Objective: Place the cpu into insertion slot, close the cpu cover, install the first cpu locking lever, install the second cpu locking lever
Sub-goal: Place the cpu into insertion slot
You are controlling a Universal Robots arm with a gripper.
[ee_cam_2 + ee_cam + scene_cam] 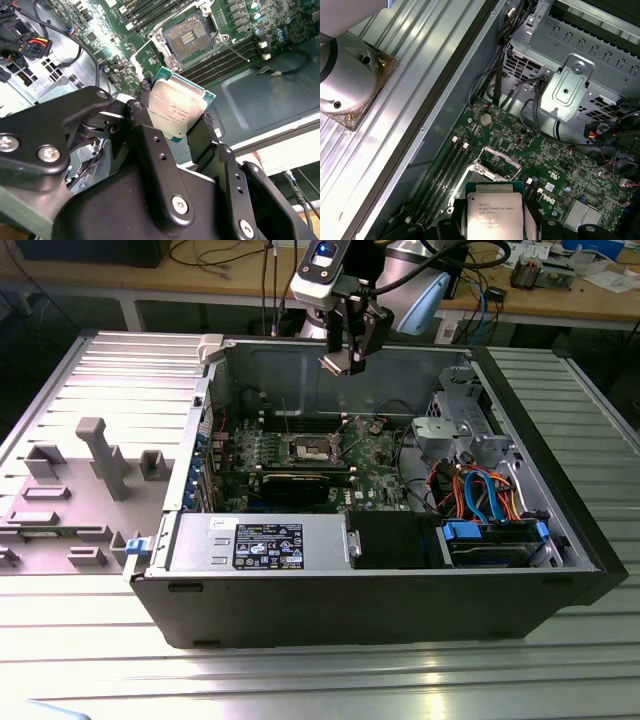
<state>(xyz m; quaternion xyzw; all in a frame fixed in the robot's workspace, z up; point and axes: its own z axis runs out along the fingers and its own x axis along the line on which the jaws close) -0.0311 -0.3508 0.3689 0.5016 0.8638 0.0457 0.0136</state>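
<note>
The gripper (347, 358) hangs high over the open computer case (380, 610). Its two black fingers (204, 131) are clamped on opposite edges of the cpu (176, 106), which sits tilted with its silvery top facing the cameras in both wrist views. The cpu is well above the insertion slot (192, 34), apart from it, and that slot lies uncovered on the green board (560, 165), its dark centre exposed and long memory slots (220, 57) just beside it.

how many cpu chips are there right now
1: the chip is clamped in the gripper above the computer case; the socket is empty. Others may be hidden.
</note>
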